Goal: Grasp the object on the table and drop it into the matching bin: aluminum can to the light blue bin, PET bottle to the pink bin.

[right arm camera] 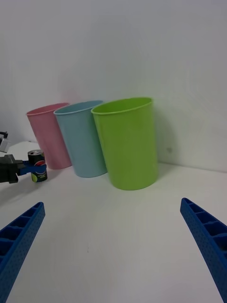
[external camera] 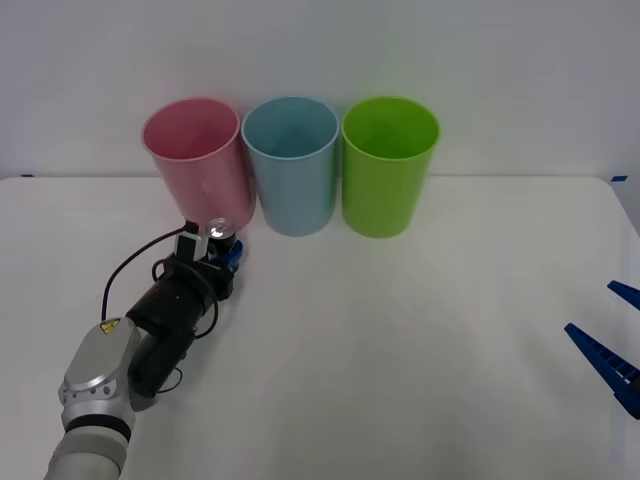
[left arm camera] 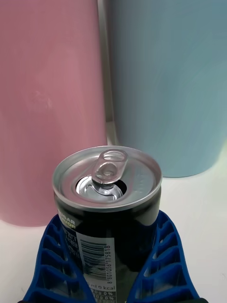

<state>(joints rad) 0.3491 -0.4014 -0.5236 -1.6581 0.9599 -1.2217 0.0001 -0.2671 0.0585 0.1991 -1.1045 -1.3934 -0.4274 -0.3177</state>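
Left gripper clamps aluminum can near pink bin; next lift right over light blue bin. Right gripper released, idle.

Aluminum can: bright brushed-metal top, glossy black printed wall.
Pink bin, light blue bin, lime green bin: smooth plastic, soft satin sheen.
Table: plain white, matt, smooth.
Left gripper, right gripper: ribbed blue plastic fingers, matt.
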